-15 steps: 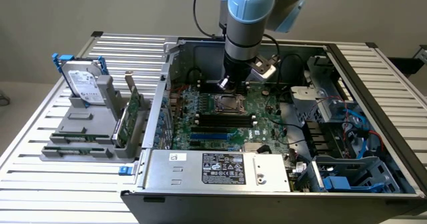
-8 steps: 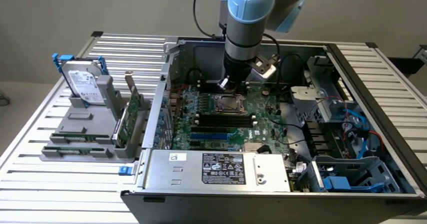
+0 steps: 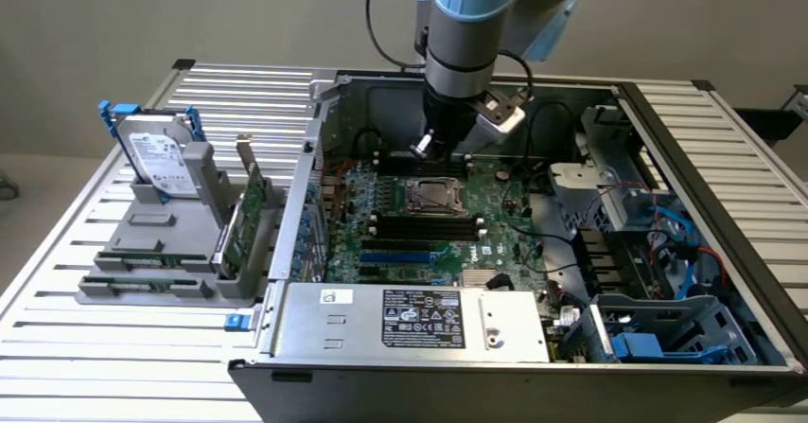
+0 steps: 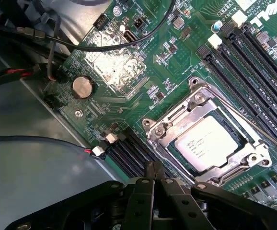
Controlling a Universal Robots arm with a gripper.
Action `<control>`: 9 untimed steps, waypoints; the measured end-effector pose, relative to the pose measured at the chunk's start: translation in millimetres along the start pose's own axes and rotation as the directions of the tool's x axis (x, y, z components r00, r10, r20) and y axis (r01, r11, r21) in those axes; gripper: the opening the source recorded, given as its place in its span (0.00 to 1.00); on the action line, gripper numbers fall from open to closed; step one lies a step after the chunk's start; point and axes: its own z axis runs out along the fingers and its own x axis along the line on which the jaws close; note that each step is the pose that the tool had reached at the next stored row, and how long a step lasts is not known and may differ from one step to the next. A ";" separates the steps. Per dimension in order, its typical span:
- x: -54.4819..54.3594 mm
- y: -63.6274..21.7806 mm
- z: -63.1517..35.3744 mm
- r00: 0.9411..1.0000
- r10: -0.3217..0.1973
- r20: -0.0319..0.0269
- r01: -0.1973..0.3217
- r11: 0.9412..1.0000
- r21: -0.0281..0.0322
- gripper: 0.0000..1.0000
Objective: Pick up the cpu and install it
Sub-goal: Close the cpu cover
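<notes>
The cpu (image 4: 206,143), a small silvery-grey square chip with faint print on top, lies seated inside the square metal socket frame (image 4: 198,103) on the green motherboard. My gripper (image 4: 155,168) is shut with nothing between its dark fingers and hovers a little off the socket's corner, not touching the chip. In the exterior view the gripper (image 3: 427,145) hangs over the back of the board, just behind the socket frame (image 3: 436,196), inside the open computer case.
Black memory slots (image 4: 253,57) run beside the socket. A coin battery (image 4: 83,87) and black cables (image 4: 42,38) lie near the case wall. A hard drive with blue handles (image 3: 162,153) stands in a grey rack outside the case. The power supply (image 3: 417,319) fills the case's front.
</notes>
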 end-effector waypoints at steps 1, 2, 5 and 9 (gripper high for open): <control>-6.9 -7.6 -3.9 1.000 0.000 -0.001 0.000 1.000 0.001 0.11; -18.3 -17.3 -8.0 1.000 -0.001 -0.001 0.001 1.000 0.002 0.11; -22.7 -16.7 -13.7 1.000 0.000 -0.005 0.000 1.000 0.005 0.11; -23.3 -17.2 -29.0 1.000 0.001 -0.006 -0.001 1.000 0.009 0.11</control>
